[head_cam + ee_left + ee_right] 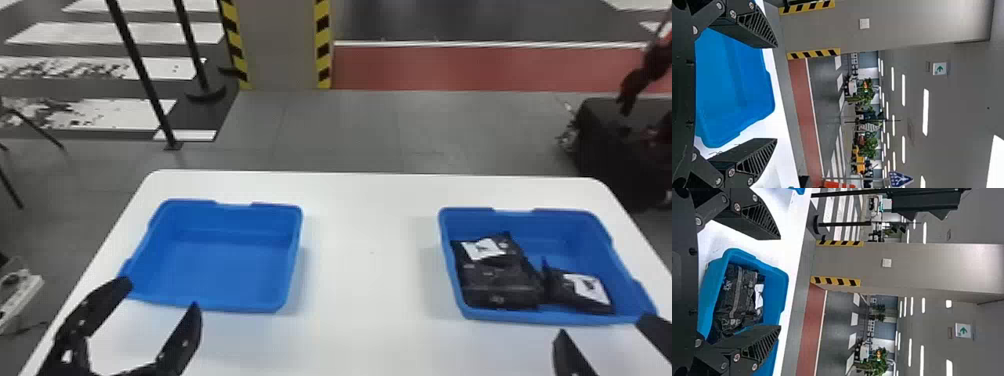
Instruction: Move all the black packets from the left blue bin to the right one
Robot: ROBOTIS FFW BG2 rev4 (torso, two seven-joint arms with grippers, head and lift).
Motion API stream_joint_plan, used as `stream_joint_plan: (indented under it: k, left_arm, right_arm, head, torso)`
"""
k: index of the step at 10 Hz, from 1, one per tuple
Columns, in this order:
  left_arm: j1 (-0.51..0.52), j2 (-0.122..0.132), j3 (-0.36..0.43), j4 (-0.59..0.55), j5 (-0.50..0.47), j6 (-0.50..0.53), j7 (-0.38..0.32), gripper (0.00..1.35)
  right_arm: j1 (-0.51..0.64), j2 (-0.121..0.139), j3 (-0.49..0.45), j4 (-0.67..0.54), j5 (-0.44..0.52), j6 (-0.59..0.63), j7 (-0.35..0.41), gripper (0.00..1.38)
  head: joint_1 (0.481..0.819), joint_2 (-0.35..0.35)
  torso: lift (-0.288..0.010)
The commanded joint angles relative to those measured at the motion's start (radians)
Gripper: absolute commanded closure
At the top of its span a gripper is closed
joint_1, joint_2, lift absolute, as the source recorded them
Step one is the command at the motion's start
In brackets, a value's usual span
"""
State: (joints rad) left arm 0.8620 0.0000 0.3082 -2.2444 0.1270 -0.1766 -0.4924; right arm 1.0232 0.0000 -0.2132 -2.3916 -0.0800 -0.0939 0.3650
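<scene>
In the head view the left blue bin (225, 260) holds nothing. Black packets (500, 280) with white labels lie piled at the left and front of the right blue bin (452, 280); one smaller packet (577, 292) rests to their right. My left gripper (162, 295) is open at the left bin's front edge, and my right gripper (600, 327) is open just in front of the right bin. Between the spread fingers of the left gripper (775, 92) the blue bin (734, 86) shows in its wrist view. The right wrist view has the right gripper (779, 284) open, with packets (736, 297) beyond.
Both bins stand on a white table (370, 240) with a wide gap between them. Behind it are a pillar (282, 45) with striped edges and black posts. A dark case (625, 145) stands on the floor at the right, past the table's edge.
</scene>
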Motion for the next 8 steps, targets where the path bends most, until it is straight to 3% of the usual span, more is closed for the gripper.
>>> stream_joint_plan:
  k: [1, 8]
  left_arm:
    - [0.004, -0.003, -0.001, 0.005, 0.003, 0.010, 0.000, 0.19]
    - [-0.001, -0.003, -0.001, 0.020, 0.020, 0.010, 0.002, 0.19]
  right_arm:
    - [-0.007, 0.001, 0.000, 0.002, -0.003, -0.002, 0.000, 0.24]
    - [-0.015, 0.001, 0.006, 0.000, -0.012, -0.007, 0.002, 0.24]
  head:
    - [0.695, 0.053]
    - [0.695, 0.061]
  torso:
    - [-0.110]
    - [-0.110]
